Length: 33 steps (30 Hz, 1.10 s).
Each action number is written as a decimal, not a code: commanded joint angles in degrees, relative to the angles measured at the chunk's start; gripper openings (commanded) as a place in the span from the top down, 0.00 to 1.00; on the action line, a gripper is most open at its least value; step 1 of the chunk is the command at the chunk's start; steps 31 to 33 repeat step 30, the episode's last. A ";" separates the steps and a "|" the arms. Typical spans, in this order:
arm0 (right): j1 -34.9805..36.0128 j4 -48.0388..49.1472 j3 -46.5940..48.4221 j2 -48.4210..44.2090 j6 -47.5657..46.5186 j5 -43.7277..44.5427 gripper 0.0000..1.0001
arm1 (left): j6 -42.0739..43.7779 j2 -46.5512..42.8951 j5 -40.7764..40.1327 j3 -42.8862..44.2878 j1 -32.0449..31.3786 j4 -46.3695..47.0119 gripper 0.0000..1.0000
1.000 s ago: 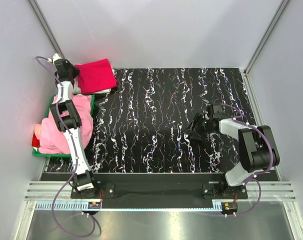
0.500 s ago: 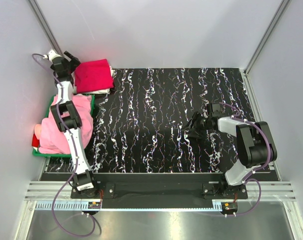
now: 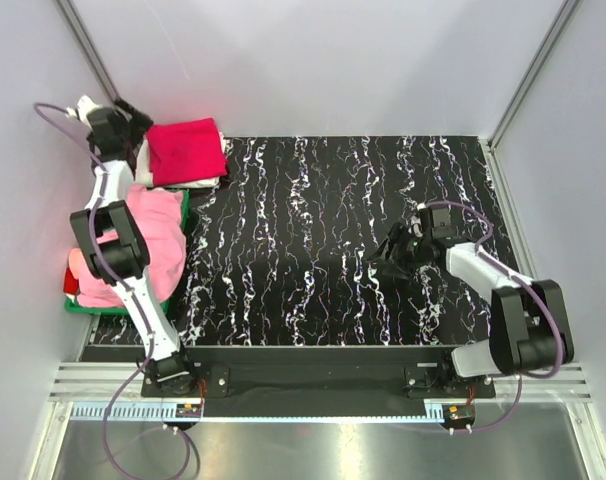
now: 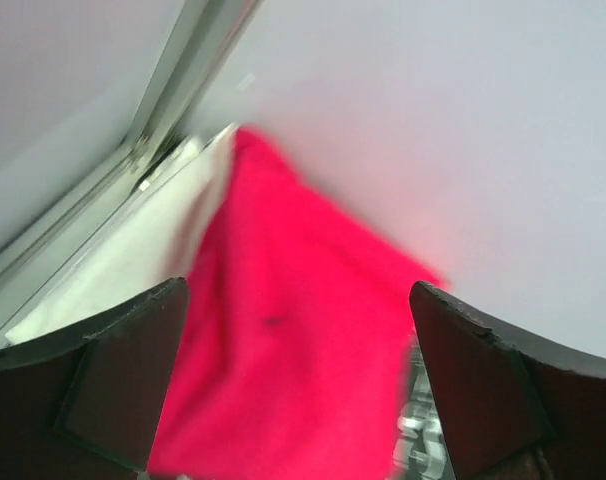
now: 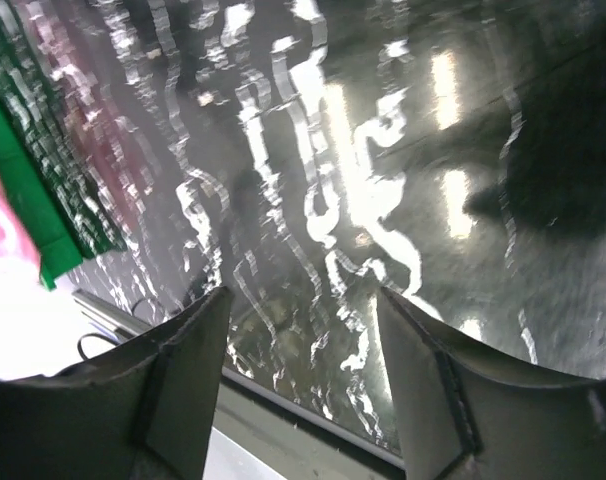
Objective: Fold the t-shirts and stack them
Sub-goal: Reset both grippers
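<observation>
The crimson-red t-shirt [image 3: 186,150] lies folded at the table's far left corner, on top of a white t-shirt [image 3: 201,183] whose edges show beneath it. My left gripper [image 3: 133,110] hovers just left of and behind this stack, open and holding nothing. In the left wrist view the red t-shirt [image 4: 293,330] and the white t-shirt [image 4: 123,260] show blurred between the wide-apart fingers [image 4: 123,380] of the left gripper [image 4: 298,295]. A light pink t-shirt [image 3: 148,235] lies bunched in the green tray. My right gripper [image 3: 383,262] hangs open over the black mat at right, empty, and the right wrist view shows this right gripper [image 5: 303,300] over bare mat.
The green tray [image 3: 186,205] sits along the left table edge, and its corner [image 5: 43,220] appears in the right wrist view. White walls close in at the back and left, near the stack. The black marbled mat [image 3: 313,230] covers the table.
My left gripper has opened, let go of the red t-shirt and drawn back toward the far left corner. The red t-shirt shifted slightly left. The right gripper widened a little.
</observation>
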 commanded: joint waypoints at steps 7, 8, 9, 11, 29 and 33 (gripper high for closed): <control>2.70 -9.00 1.38 -15.21 -2.04 1.11 0.24 | 3.24 -24.75 3.87 -12.40 -5.18 -15.71 0.01; 2.79 -8.91 0.51 -17.66 -1.78 0.14 0.23 | 4.90 -28.34 8.59 -13.90 -6.14 -18.85 0.01; 2.87 -9.09 0.15 -18.99 -1.60 -0.13 0.22 | 5.52 -30.20 10.81 -17.74 -6.59 -20.36 0.01; 2.87 -9.70 -0.46 -21.80 -0.72 -0.22 0.21 | 9.11 -35.74 16.16 -21.89 -9.12 -23.88 0.01; 2.96 -18.83 -4.07 -42.63 4.64 1.53 0.17 | 18.28 -82.15 17.80 -59.09 -15.99 -33.21 0.01; 2.96 -19.11 -3.90 -43.17 4.64 1.71 0.16 | 18.10 -83.30 15.77 -59.09 -16.08 -33.30 0.01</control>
